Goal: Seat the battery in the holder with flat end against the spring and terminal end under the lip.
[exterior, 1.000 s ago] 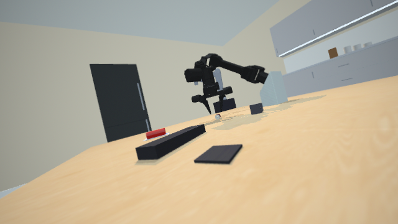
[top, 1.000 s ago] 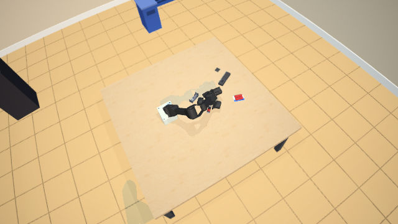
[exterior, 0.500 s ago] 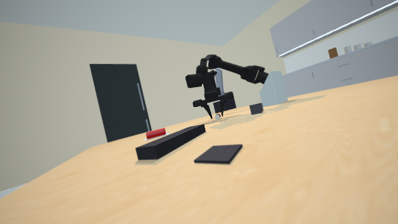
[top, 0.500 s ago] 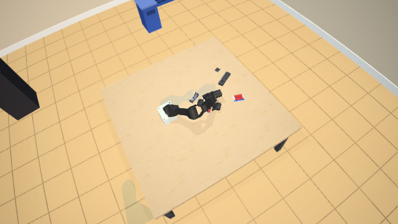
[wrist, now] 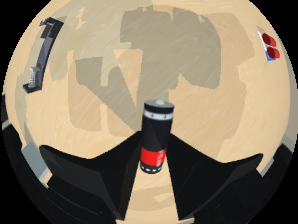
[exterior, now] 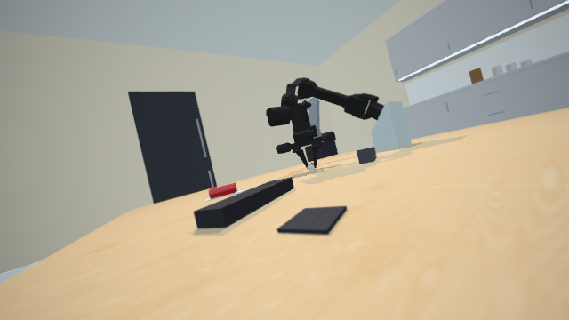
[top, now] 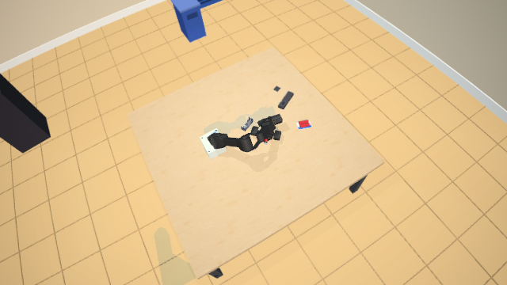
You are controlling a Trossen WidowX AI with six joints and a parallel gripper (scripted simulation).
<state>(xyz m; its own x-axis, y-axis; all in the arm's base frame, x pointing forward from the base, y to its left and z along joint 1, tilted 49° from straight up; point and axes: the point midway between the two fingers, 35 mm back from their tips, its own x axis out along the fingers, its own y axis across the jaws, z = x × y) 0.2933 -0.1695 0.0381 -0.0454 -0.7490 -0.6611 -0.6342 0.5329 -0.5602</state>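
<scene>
The top view looks steeply down from high and far off, taking in the whole wooden table, the tiled floor and the arm's white base plate near the table's middle. The exterior view sits very low just above the tabletop, close behind a long black block, and faces across the table toward the arm and a dark refrigerator. The wrist view is a fisheye looking down past the two fingers at close range; all three views share the patch of table beneath the gripper.
</scene>
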